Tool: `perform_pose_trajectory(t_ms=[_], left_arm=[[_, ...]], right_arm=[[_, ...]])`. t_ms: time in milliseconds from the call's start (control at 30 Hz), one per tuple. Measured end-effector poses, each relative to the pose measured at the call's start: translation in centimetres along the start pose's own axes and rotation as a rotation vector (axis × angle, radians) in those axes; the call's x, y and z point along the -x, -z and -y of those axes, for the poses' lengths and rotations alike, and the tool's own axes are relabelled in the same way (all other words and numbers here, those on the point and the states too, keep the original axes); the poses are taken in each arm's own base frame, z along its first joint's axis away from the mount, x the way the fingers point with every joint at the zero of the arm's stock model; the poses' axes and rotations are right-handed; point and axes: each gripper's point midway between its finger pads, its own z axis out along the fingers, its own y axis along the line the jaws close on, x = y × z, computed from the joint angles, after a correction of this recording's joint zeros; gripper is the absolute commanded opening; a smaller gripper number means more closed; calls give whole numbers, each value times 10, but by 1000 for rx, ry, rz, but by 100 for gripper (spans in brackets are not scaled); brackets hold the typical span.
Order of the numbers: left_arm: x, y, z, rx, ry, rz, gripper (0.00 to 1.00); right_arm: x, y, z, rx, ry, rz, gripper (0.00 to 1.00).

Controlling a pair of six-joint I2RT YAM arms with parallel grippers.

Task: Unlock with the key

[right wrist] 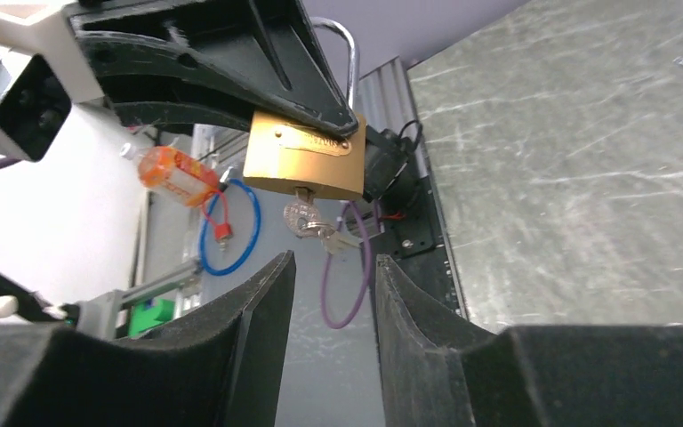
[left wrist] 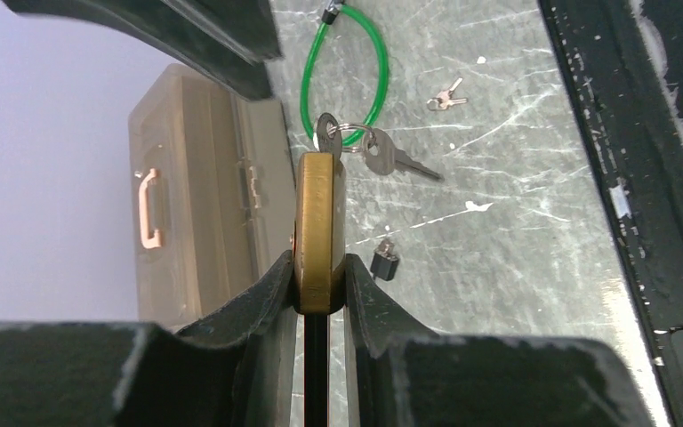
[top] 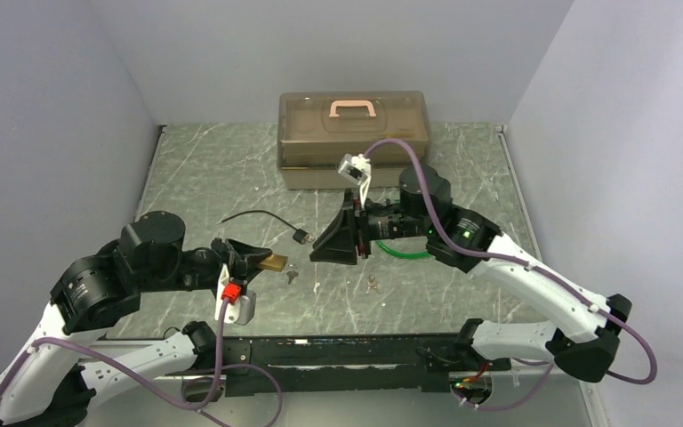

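Left gripper [left wrist: 320, 271] is pinching the brass padlock [left wrist: 320, 209] by its body, held clear of the table [top: 462, 178]. The key [right wrist: 301, 216] sits in the keyway, with its ring and a spare key [left wrist: 391, 160] dangling. My right gripper [right wrist: 333, 267] stands parted, nothing between its fingers, just short of the key. A green cable loop [left wrist: 347, 71] and a translucent case [top: 353, 138] lie beyond.

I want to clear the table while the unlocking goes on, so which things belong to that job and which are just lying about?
For the job:
padlock
key in its keyhole
second key on the same ring

Lying about:
green loop
small keys
black cable
box
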Motion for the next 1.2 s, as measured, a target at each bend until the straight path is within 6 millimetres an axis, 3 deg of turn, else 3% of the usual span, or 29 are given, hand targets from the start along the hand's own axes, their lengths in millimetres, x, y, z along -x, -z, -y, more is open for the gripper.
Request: perform_pose_trajectory(t_ms=[233,533,700,833,1000,1200], left_arm=[[-1,-7,11,-54,109,0,0],[1,-14,19,-93,229,13,0],[3,-14,20,-99,245,24,0],[3,-14,20,-100,247,26,0],[3,-15,19,-101,250,25,0],[4,-16,18,-103,252,28,0]], right_arm=[[18,19,-19,-12,198,49,42],[7,2,-44,2,403,-11,43],[-7,-7,-31,-71,469,-72,40],[-12,-10,-16,-139,498,-111,37],[-14,-13,-10,-159,507,-141,32],[-18,-18,-11,-140,504,-164,17]])
